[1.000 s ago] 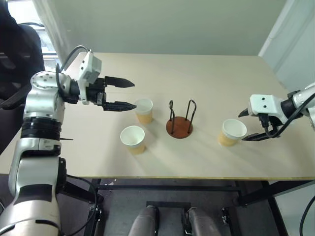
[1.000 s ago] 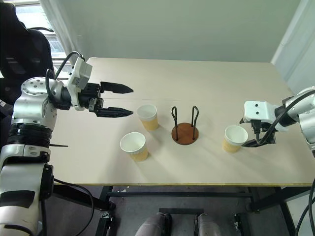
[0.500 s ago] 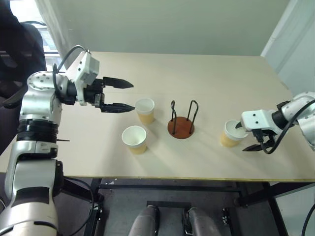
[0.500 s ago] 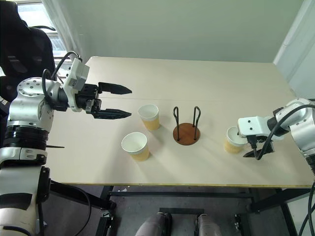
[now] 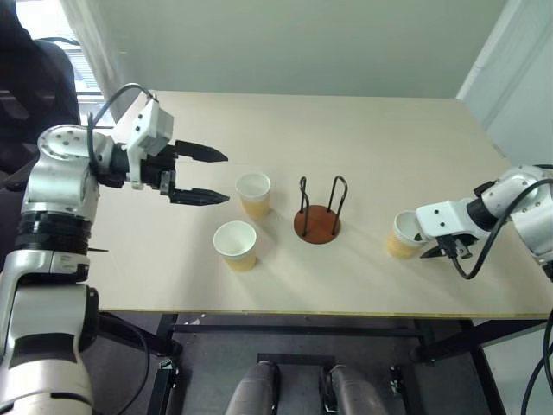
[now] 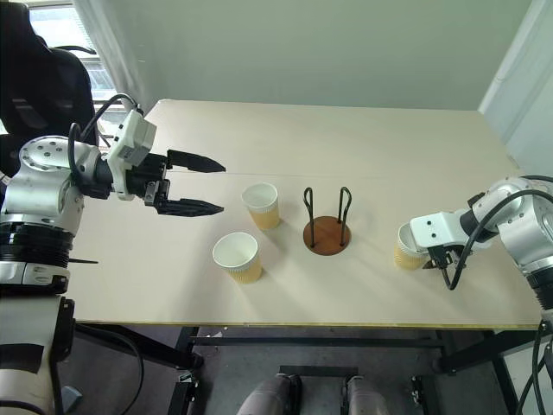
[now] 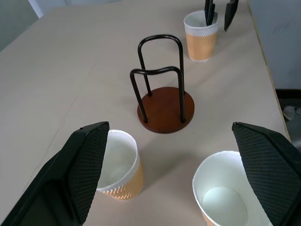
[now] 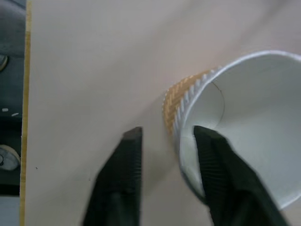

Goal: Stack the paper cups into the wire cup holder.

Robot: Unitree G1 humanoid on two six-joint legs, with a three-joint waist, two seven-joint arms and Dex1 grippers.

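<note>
Right gripper (image 8: 162, 155) straddles the right-hand paper cup's (image 5: 403, 234) rim, not yet pinching; the thin wall looks light, crushable, so squeeze gently.

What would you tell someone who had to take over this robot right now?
Left gripper: open, empty, hovering left of two paper cups.
Right gripper: one finger inside the third cup, one outside its wall; grip not confirmed.
Wire cup holder: mid-table, empty.
Done: nothing stacked.
Left: all three cups into the holder.
</note>
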